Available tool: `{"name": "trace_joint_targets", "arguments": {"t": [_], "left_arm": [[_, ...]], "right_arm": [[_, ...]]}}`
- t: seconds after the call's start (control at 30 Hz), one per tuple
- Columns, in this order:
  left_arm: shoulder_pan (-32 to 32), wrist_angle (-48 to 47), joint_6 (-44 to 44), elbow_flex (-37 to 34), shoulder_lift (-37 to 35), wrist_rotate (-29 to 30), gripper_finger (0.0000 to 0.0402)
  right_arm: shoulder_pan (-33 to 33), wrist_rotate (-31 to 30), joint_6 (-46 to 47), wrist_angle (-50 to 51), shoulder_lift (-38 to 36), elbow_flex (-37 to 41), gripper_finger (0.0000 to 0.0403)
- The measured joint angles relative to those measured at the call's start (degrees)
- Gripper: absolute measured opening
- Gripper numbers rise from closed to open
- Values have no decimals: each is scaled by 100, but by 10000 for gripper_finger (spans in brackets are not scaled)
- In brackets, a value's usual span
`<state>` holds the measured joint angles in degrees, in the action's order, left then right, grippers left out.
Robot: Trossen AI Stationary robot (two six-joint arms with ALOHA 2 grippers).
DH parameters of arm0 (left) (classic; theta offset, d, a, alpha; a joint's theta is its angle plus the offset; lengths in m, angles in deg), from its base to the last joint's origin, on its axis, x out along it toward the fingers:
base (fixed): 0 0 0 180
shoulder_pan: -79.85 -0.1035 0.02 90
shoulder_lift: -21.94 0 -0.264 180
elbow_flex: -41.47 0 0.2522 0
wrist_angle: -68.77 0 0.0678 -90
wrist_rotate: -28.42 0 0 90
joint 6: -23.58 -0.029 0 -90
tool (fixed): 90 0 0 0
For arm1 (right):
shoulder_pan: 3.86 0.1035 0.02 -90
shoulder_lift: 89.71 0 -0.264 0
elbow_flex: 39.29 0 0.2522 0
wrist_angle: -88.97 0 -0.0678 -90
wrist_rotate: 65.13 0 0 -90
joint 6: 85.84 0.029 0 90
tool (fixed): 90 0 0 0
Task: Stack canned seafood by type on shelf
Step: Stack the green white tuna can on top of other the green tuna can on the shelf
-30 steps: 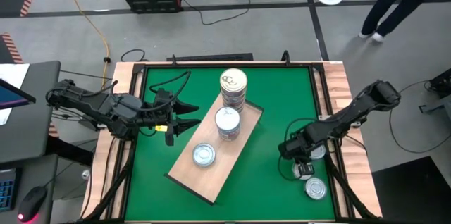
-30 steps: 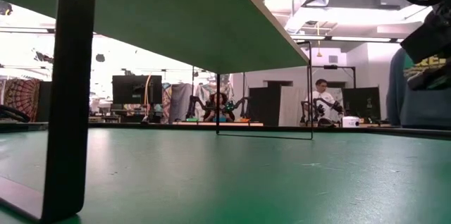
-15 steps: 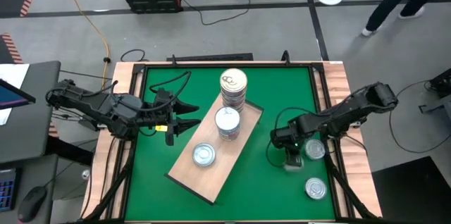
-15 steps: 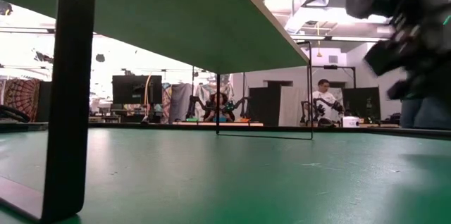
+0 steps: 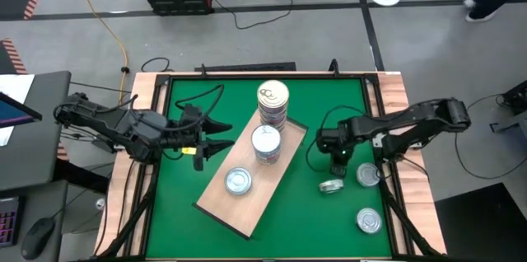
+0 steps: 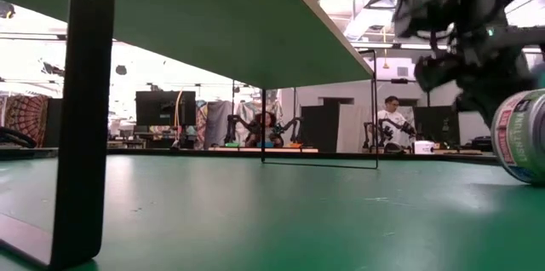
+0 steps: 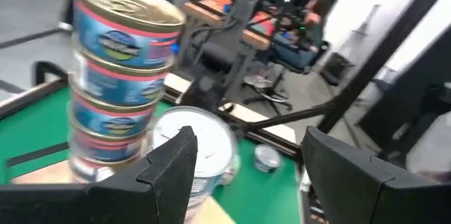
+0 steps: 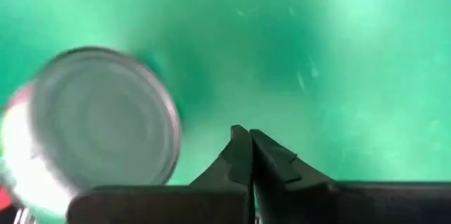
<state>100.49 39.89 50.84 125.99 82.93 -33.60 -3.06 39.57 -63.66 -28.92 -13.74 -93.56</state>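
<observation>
Tins on shelf: tall stack of round blue-and-pink labelled metal tins (image 5: 273, 104) at the far end of the long tan wooden shelf board (image 5: 216, 200); a shorter silver-lidded stack (image 5: 266, 144) just beside it toward the middle; a single flat silver tin (image 5: 238, 181) nearer the front end.
Loose tins: one round silver tin (image 5: 332, 185) on the green desk (image 5: 329, 105), just in front of the right claw; two more (image 5: 367, 175) (image 5: 368, 220) near the desk's right edge.
Right claw (image 5: 337, 163): fingers pressed together, holding nothing, over the desk between shelf and loose tins.
Left claw (image 5: 222, 136): fingers apart, empty, beside the shelf's left edge, pointing at the stacks.
</observation>
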Motion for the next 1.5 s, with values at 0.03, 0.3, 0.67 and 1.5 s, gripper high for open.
{"name": "trace_joint_targets", "arguments": {"t": [0.03, 0.3, 0.67, 1.5], "left_arm": [[0, -49, -4, 0, 0, 105, 244], [-19, -381, -74, 0, -2, 905, 244], [-335, -812, 146, 0, -2, 985, 244], [-448, -997, 325, 0, -4, 50, 244]], "right_arm": [[10, 19, -79, 111, -115, -83, 31], [826, 565, -324, 478, -783, -750, 124], [2466, -1524, 90, 488, -436, -1227, 303], [3464, -2413, -294, -37, 394, -984, 237]]}}
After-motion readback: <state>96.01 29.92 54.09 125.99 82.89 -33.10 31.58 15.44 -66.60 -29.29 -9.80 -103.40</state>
